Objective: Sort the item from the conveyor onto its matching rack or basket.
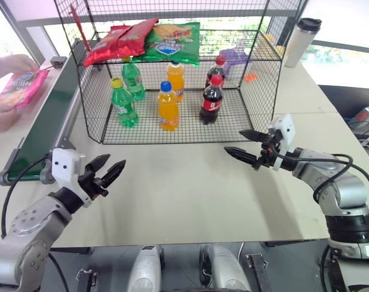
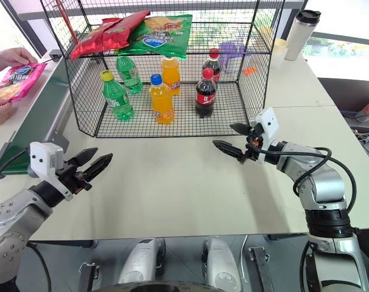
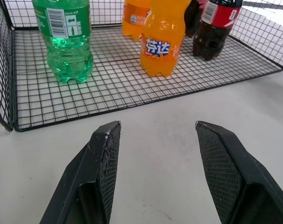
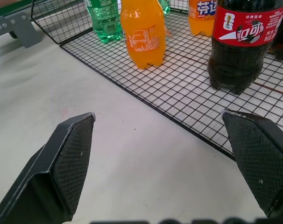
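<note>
pink bag (image 1: 20, 87) upper left, in person's hand (image 1: 11, 64) over conveyor (image 1: 47, 121); left gripper (image 1: 105, 172) and right gripper (image 1: 248, 146) spread, empty; wait for release, then pinch bag edge.

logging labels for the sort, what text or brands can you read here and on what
"芬达" on the orange bottle.
"可口可乐" in white script on the cola bottle's red label.
Green bottle: label print too small to read.
Pink bag and the rack's snack bags: lettering too blurred to read.
</note>
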Tool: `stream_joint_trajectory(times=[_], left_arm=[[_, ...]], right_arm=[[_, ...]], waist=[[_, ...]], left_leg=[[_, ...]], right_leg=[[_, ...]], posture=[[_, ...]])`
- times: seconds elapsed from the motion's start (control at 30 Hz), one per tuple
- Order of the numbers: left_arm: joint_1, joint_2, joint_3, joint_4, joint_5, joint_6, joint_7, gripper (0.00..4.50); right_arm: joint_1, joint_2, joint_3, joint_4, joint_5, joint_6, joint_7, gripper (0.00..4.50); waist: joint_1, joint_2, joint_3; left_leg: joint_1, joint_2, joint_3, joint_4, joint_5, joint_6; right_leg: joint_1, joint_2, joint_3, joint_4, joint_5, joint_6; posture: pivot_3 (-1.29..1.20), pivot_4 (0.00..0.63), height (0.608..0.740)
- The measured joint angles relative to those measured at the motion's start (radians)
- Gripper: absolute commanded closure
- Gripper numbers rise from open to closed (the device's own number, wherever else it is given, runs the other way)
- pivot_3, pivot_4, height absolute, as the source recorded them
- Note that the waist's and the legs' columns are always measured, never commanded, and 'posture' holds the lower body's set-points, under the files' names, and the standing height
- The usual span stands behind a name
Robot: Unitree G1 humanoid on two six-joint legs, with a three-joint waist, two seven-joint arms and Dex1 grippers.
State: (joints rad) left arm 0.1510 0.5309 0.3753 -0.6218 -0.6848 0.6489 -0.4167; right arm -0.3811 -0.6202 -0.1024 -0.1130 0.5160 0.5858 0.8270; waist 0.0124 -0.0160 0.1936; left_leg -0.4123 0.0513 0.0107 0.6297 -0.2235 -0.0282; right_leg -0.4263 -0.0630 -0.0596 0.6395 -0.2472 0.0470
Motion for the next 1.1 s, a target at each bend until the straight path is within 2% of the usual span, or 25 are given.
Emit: stream_joint_trajectory(times=[1.1], left_arm=[[0.023,-0.012,-0.011,-0.009,0.045,-0.006,0.026,1.85]], right_arm=[[-0.04,0.019,0.027,0.031,-0.03,-0.026,0.004,0.04]], waist=[[-0.002,0.0,0.0]], left_leg=[[0.001,0.0,0.001,0.0,0.0,0.0]], right_leg=[[0.0,0.0,0.001,0.0,0.0,0.0]], posture=[[0.0,0.15,0.74]])
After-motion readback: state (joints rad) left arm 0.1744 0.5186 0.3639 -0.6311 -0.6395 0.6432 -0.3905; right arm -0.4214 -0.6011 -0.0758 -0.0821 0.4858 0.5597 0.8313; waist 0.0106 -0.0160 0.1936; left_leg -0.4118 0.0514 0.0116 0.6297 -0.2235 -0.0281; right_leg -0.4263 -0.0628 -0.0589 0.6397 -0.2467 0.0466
